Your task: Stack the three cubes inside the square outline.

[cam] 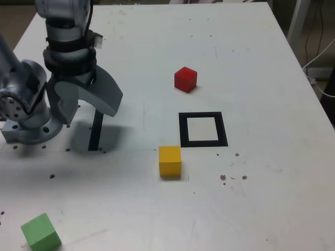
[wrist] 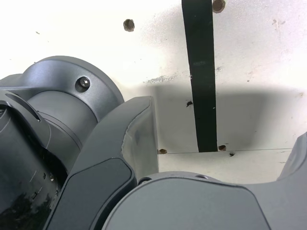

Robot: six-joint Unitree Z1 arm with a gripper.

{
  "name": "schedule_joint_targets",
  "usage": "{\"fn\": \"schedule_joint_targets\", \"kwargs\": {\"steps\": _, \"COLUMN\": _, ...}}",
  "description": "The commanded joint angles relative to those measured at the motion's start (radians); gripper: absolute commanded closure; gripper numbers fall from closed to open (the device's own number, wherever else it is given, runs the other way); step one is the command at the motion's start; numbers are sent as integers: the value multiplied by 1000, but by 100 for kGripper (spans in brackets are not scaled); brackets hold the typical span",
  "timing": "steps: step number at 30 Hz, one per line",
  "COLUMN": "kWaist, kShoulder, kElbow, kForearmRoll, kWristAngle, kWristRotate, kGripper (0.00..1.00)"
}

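Note:
In the exterior view the red cube [cam: 185, 79] sits beyond the square outline [cam: 202, 129], whose pale centre holds nothing. The yellow cube [cam: 170, 161] rests just off the outline's near left corner. The green cube [cam: 40, 231] lies at the near left of the table. My gripper [cam: 86, 111] hangs at the exterior view's left, far from all three cubes, open with nothing between its fingers. The wrist view shows the gripper [wrist: 216, 153] spread wide above bare table, with no cube in sight.
A thin black tape strip [cam: 96, 130] lies on the white table [cam: 251, 198] under the gripper, and shows as the strip [wrist: 201, 76] in the wrist view. The arm's base [cam: 26, 112] stands at the left edge. Cables hang off the far right.

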Motion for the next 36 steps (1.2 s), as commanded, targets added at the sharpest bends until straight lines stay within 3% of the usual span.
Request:
{"fn": "schedule_joint_targets", "kwargs": {"steps": 1, "kWaist": 1, "kShoulder": 0, "kElbow": -9, "kForearmRoll": 4, "kWristAngle": 0, "kWristRotate": -1, "kGripper": 0}}
{"fn": "schedule_joint_targets", "kwargs": {"steps": 8, "kWaist": 1, "kShoulder": 11, "kElbow": -37, "kForearmRoll": 2, "kWristAngle": 6, "kWristRotate": -4, "kGripper": 0}}
{"fn": "schedule_joint_targets", "kwargs": {"steps": 18, "kWaist": 55, "kShoulder": 57, "kElbow": -194, "kForearmRoll": 35, "kWristAngle": 66, "kWristRotate": 1, "kGripper": 0}}
{"fn": "schedule_joint_targets", "kwargs": {"steps": 36, "kWaist": 255, "kShoulder": 182, "kElbow": -441, "kForearmRoll": 106, "kWristAngle": 125, "kWristRotate": 494, "kGripper": 1}}
